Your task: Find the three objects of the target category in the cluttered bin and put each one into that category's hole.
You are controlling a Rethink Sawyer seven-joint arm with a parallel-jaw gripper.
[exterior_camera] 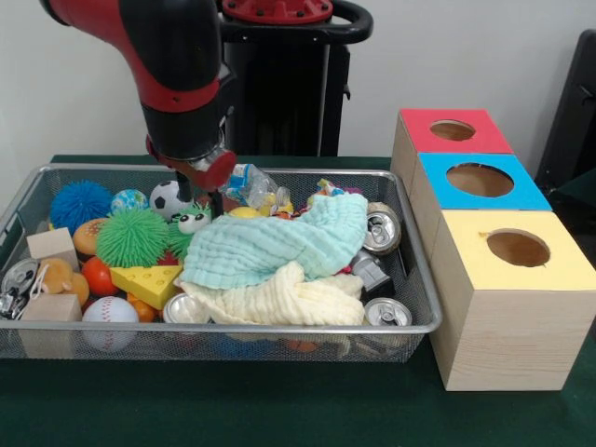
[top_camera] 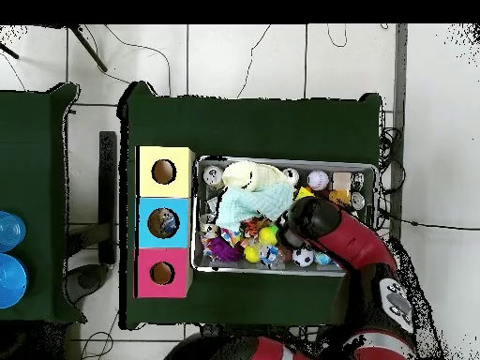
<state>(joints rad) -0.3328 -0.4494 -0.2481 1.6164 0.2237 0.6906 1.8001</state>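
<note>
Gripper (exterior_camera: pixel 207 186) lowered into the wire bin's (exterior_camera: pixel 414 279) far side among the soft toys (jaws open), search step apparently underway; cans (exterior_camera: pixel 383 230) lie near the holed boxes (exterior_camera: pixel 503 307), needing a clear grasp next.

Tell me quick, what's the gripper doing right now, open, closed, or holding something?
Gripper: open; it is low over the far side of the bin, its tip among the toys.

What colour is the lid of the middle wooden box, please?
Blue lid, clearest in the front view.
</note>
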